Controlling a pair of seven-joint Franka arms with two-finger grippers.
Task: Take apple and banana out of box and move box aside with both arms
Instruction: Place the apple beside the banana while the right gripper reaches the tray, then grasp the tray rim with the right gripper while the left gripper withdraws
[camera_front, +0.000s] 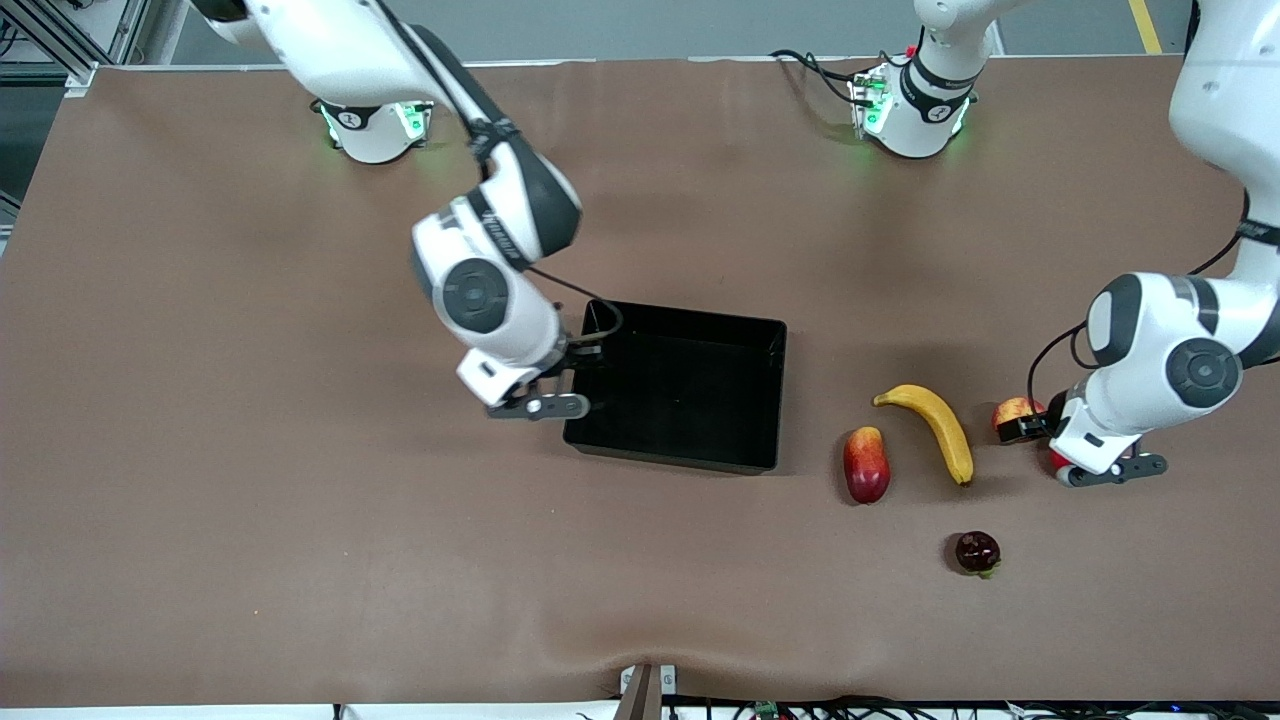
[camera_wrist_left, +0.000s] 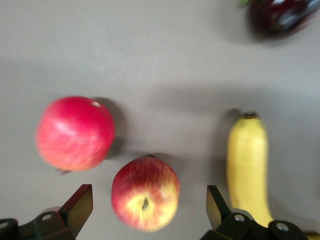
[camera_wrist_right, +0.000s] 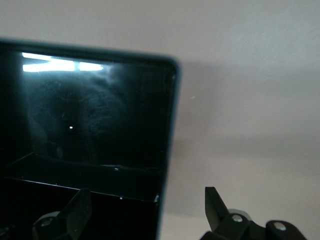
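Note:
The black tray (camera_front: 680, 300) sits mid-table. My right gripper (camera_front: 582, 362) is open and straddles the tray's wall at the right arm's end; in the right wrist view (camera_wrist_right: 146, 212) that wall (camera_wrist_right: 170, 125) runs between its fingers. The apple (camera_front: 1012, 410) lies toward the left arm's end, beside the banana (camera_front: 940, 425). My left gripper (camera_front: 1035, 432) is open low over the apple. In the left wrist view (camera_wrist_left: 148, 205) the apple (camera_wrist_left: 145, 193) sits between the fingers without contact, with the banana (camera_wrist_left: 247, 170) just outside one finger (camera_wrist_left: 216, 202).
A red-yellow mango-like fruit (camera_front: 866, 465) lies between the tray and the banana. A red pomegranate (camera_wrist_left: 75, 132) lies beside the apple, mostly hidden under the left hand in the front view. A dark red fruit (camera_front: 977, 552) lies nearer the camera.

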